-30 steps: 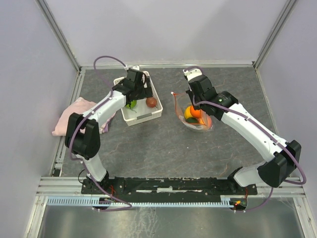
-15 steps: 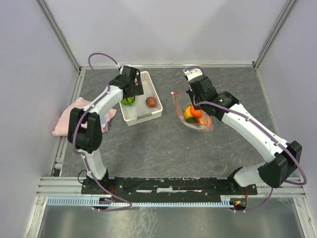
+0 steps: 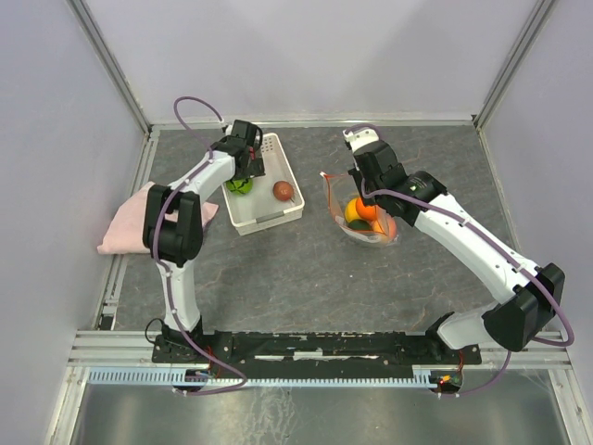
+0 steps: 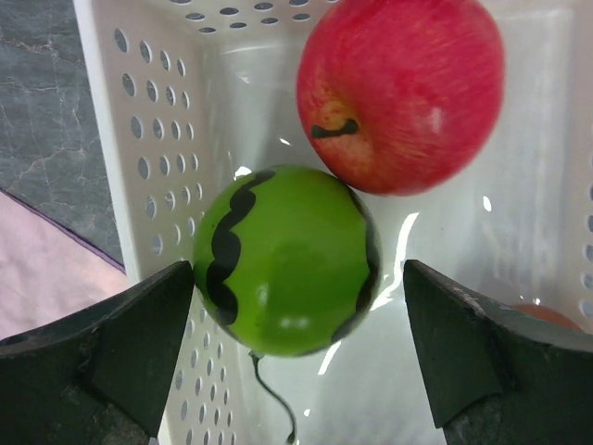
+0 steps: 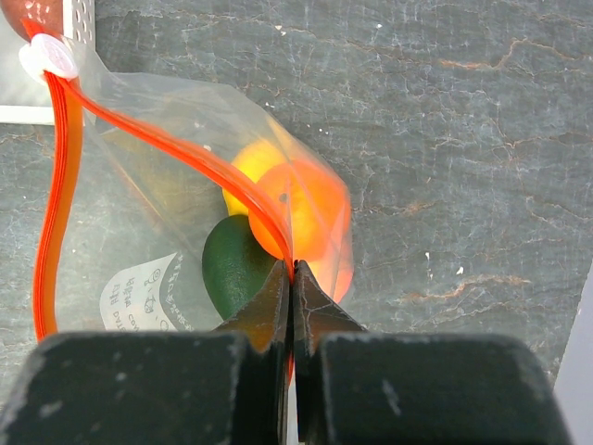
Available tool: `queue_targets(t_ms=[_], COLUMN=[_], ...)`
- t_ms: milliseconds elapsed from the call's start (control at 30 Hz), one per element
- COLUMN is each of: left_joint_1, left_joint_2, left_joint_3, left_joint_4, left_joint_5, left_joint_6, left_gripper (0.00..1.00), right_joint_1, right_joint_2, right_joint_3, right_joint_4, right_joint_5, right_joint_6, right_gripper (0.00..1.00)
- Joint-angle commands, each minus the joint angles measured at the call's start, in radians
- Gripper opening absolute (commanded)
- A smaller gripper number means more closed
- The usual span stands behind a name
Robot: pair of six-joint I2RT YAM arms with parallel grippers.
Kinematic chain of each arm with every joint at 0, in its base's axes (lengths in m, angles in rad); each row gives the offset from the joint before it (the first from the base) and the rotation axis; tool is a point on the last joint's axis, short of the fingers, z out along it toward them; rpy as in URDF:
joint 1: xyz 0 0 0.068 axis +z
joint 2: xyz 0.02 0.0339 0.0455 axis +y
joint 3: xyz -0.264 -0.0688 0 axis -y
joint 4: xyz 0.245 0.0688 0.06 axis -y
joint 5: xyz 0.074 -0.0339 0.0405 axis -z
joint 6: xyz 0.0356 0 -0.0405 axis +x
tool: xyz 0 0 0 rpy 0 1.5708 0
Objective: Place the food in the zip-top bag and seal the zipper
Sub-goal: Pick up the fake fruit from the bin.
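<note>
— Progress on the bagging?
— Somewhat past halfway, judging from above. Inside the zip-top bag (image 5: 139, 222), resting on the desk (image 3: 306, 278): an orange ball (image 5: 306, 213), a yellow one (image 5: 248, 162), a dark green one (image 5: 232, 264), and seemingly a peach-coloured one (image 3: 387, 225) tucked behind, blurred by the plastic.
— And outside it?
— Three pieces left in the white perforated basket (image 4: 139, 139), well apart from the bag: a striped green melon (image 4: 287, 260), a red apple (image 4: 398, 93) touching it, and a brownish-red fruit (image 3: 283, 191) toward the basket's other side.
— Claws?
— For the left claw (image 4: 296, 287), fingers spread wide, low inside the basket, one on each side of the melon; contact with it impossible to confirm. For the right claw (image 5: 292, 278), fingers pressed together, pinching the zipper (image 5: 167, 139) at the bag's rim just beside the orange ball, propping the mouth open.
— Sealed at all?
— Not yet. Two orange-red strips plainly parted, meeting only at the white end tab (image 5: 51, 57).
— Left to do, then?
— Probably closing on the melon first, carrying it over and dropping it in; same again for the apple and the brownish-red fruit. After that, pressing the strip shut along the whole mouth, likely needing both claws, with the floppy plastic apt to slump once released.
</note>
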Motion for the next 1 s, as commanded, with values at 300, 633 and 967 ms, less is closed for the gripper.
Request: queue_targets(t_ms=[300, 633, 967], left_joint_1=[0.002, 0.003, 0.003], left_joint_2=[0.107, 0.074, 0.059], left_joint_3=[0.094, 0.049, 0.031], left_joint_4=[-0.002, 0.001, -0.02], left_joint_5=[-0.005, 0.044, 0.094], left_joint_6=[0.039, 0.009, 0.003], left_gripper=[1.0, 0.95, 0.97], right_joint_1=[0.003, 0.003, 0.004], right_joint_2=[-0.016, -0.013, -0.01], right_joint_3=[0.005, 0.012, 0.016], right_joint_4=[0.039, 0.036, 0.035], right_joint_5=[0.011, 0.007, -0.003], right_joint_6=[-0.003, -0.002, 0.002], right_gripper=[0.02, 0.02, 0.02])
